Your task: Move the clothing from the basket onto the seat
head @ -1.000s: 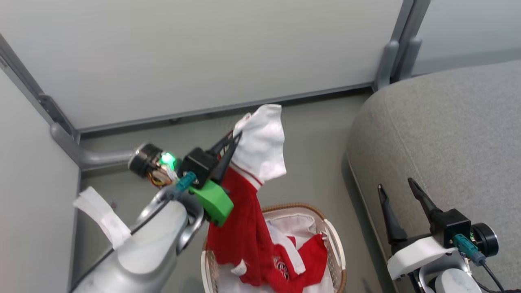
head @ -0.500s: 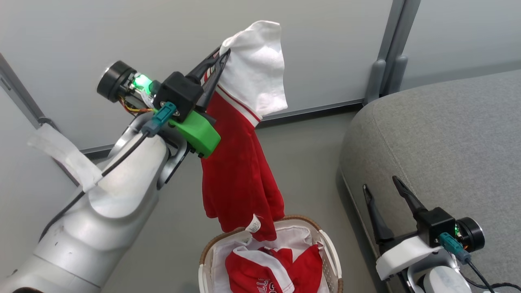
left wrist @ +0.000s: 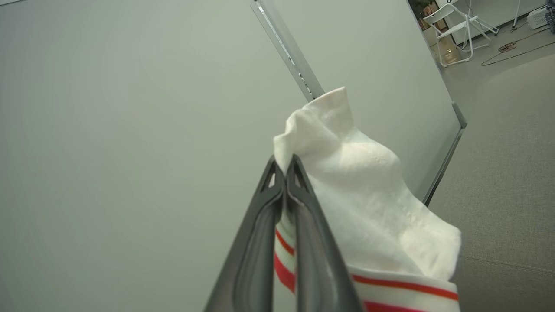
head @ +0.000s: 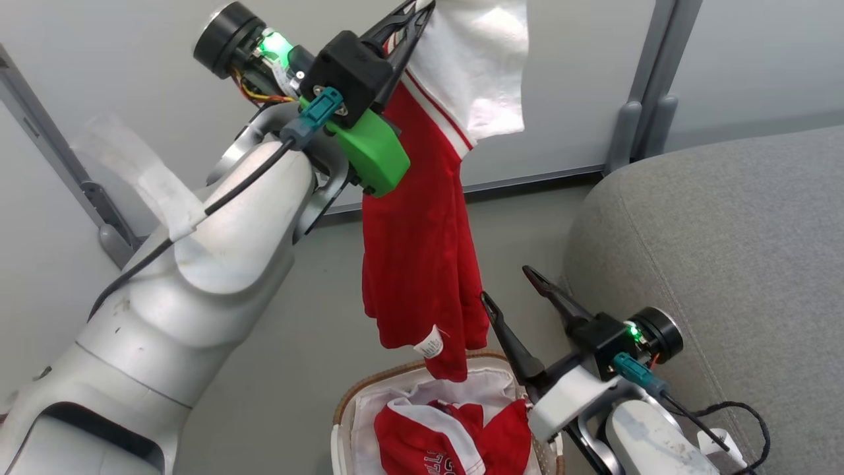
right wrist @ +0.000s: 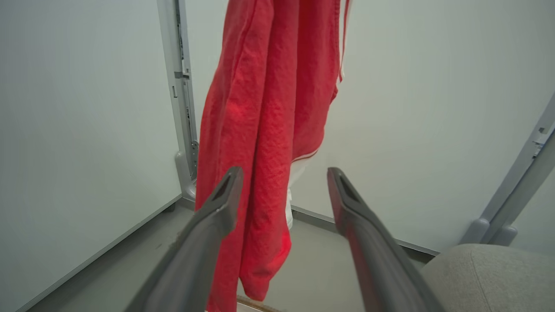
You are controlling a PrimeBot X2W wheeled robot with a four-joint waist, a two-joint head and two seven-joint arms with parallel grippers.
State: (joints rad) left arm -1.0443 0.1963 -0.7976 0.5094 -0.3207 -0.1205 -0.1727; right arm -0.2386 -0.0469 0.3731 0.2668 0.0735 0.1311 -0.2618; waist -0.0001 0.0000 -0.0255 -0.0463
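My left gripper [head: 412, 10] is raised high and shut on the clothing, a red garment [head: 422, 251] with a white striped band and a white upper part [left wrist: 355, 190]. The garment hangs free, its lower hem just above the basket [head: 369, 394]. More red clothing [head: 455, 439] lies inside the basket on white fabric. My right gripper [head: 506, 284] stands open beside the hanging hem, apart from it. In the right wrist view the garment [right wrist: 260, 108] hangs just beyond the open right gripper [right wrist: 284, 171]. The grey seat [head: 725, 251] is at the right.
Pale partition walls with grey posts [head: 639, 99] close the space behind and to the left. Grey floor [head: 290, 369] surrounds the basket. A black cable [head: 742, 409] trails over the seat's near edge. A folding chair [left wrist: 455, 30] stands far off beyond the partition.
My left arm has lifted the garment up and out of the basket. My right gripper has swung left from the seat's edge toward the hanging hem. The head view has shifted too.
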